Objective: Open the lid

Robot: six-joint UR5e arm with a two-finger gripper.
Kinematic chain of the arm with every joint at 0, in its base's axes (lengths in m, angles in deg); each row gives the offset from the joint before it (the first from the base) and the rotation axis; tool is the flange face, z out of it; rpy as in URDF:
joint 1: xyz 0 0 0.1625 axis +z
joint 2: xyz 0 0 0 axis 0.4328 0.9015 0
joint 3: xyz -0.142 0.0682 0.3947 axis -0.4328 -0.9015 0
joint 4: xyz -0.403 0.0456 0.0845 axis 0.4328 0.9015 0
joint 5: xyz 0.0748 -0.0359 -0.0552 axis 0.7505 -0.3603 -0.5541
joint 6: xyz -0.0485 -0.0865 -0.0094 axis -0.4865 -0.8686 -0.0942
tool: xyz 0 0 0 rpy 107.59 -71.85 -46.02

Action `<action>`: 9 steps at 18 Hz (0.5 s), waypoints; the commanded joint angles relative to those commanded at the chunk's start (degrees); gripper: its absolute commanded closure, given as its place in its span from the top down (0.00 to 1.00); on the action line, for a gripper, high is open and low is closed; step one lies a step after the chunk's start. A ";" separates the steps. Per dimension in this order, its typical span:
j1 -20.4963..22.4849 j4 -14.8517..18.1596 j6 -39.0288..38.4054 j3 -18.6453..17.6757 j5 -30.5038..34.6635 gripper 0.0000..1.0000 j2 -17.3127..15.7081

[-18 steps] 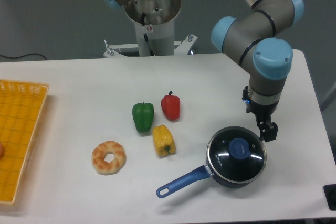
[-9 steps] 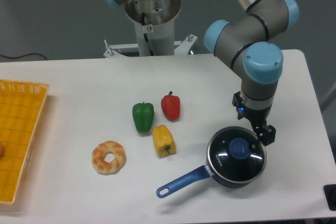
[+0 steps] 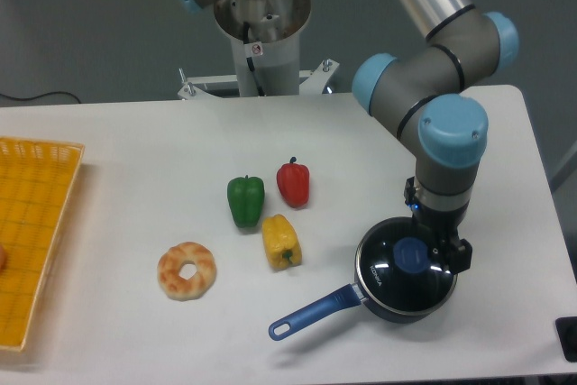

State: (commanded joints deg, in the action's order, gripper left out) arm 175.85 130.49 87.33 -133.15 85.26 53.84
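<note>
Lid (image 3: 397, 270) still seated on the dark saucepan (image 3: 383, 299), at the near right part of the bench (image 3: 135, 160); blue knob (image 3: 410, 256) at its centre, pan's blue handle (image 3: 311, 313) pointing away to the near left.

Change over the last second: the tool (image 3: 448, 254) has slid from just off the far-right rim of the lid inward. It now overlaps the lid's right side, just right of the knob, still several cm above it. Not centred over the knob yet as far as I can judge; the wrist blocks part of the view.

Tool state: open. Fingers are dark against dark glass and mostly hidden under the wrist, but they are spread, and nothing shows a grip on the knob.

Meaning for task: approach phase nearly done, grasp not confirmed, lid not lifted. Likely next: a small shift toward the knob, close on it, then lift straight up off the pan.

Left of the pan, well apart: yellow pepper (image 3: 281, 241), green pepper (image 3: 245, 201), red pepper (image 3: 293, 183), bagel (image 3: 187, 270). Yellow basket (image 3: 41, 223) far left. None in the way.
</note>
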 joint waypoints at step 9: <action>-0.53 0.62 0.36 -0.44 -0.26 1.00 0.17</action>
State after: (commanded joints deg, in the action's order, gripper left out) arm 175.32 131.11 87.69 -133.59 85.00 54.01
